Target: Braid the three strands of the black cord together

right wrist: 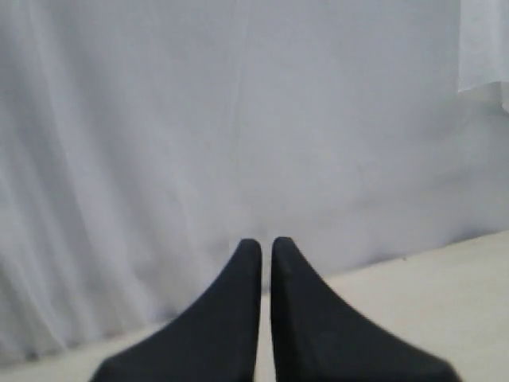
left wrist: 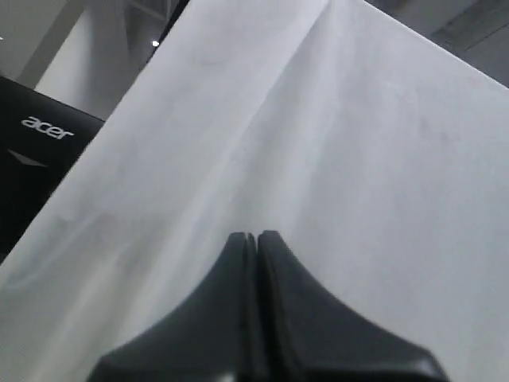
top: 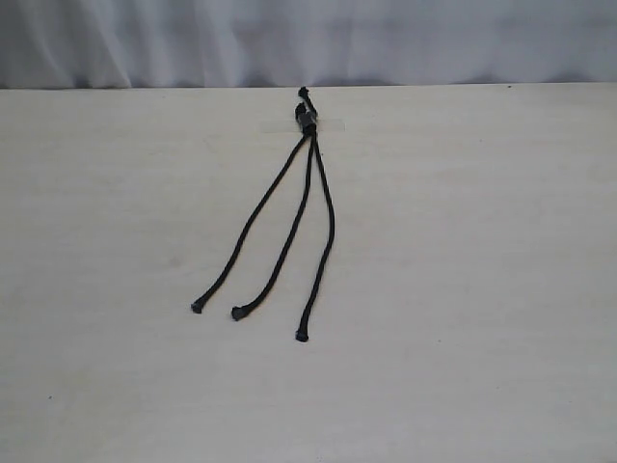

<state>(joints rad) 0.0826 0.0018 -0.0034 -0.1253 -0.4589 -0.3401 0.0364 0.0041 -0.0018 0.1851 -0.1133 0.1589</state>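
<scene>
Braiding not started: the black cord [top: 308, 121] lies with its knotted top at the middle of the desk's [top: 482, 289] far edge. The three strands [top: 302, 212] fan toward the near edge, uncrossed, so every crossing is left to do. Left gripper [left wrist: 258, 236] pinched closed, right gripper [right wrist: 266, 243] all but closed, both empty; pale matte desktop, white curtain [top: 145, 39] behind.

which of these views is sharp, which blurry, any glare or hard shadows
Exterior view: soft even light, the black cord fairly sharp, hardly any shadow. Left wrist view: left claw out of focus. Right wrist view: right claw blurred too, curtain hazy; no glare.
</scene>
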